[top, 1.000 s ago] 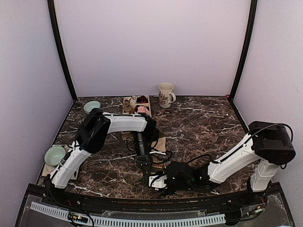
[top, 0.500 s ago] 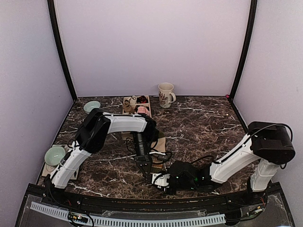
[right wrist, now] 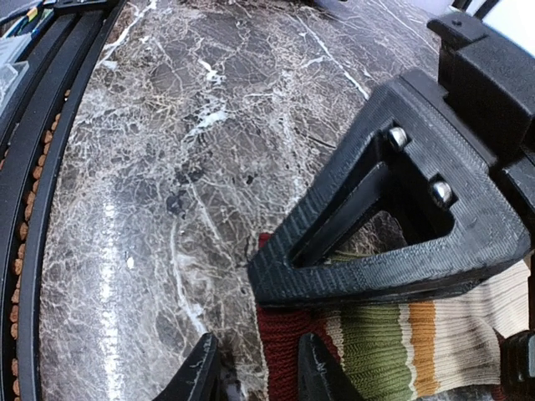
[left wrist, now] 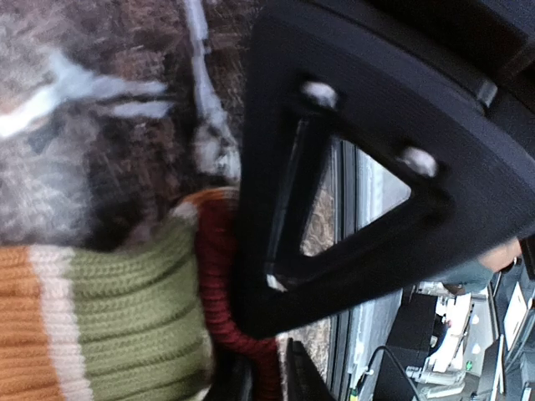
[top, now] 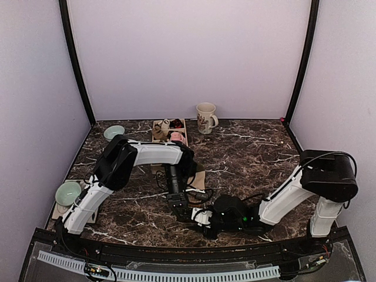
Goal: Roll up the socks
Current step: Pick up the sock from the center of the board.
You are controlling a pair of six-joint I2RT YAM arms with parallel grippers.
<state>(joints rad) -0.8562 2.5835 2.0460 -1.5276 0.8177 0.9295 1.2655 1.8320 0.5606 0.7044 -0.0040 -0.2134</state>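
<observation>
Right wrist view shows a striped sock [right wrist: 376, 351] on the marble table [right wrist: 167, 167]. Its maroon end sits between the jaws of the right gripper [right wrist: 280, 330], and one finger lies across the green band. Whether those jaws actually pinch the knit, I cannot tell. In the left wrist view the same maroon edge presses against a finger of the left gripper [left wrist: 251, 355], and again I cannot tell whether it is clamped or let go. From above, both grippers meet over the sock well apart from the mug [top: 205, 117], on its near side, toward the arm bases. The likely trouble is the handover. If one side lets go before the other has a firm hold, the soft cuff could slip out and any roll would spring loose. With the fingers this close together, they could also knock each other. Compared with a second ago, the right gripper has turned a little, almost in place, while the left arm has barely shifted.
</observation>
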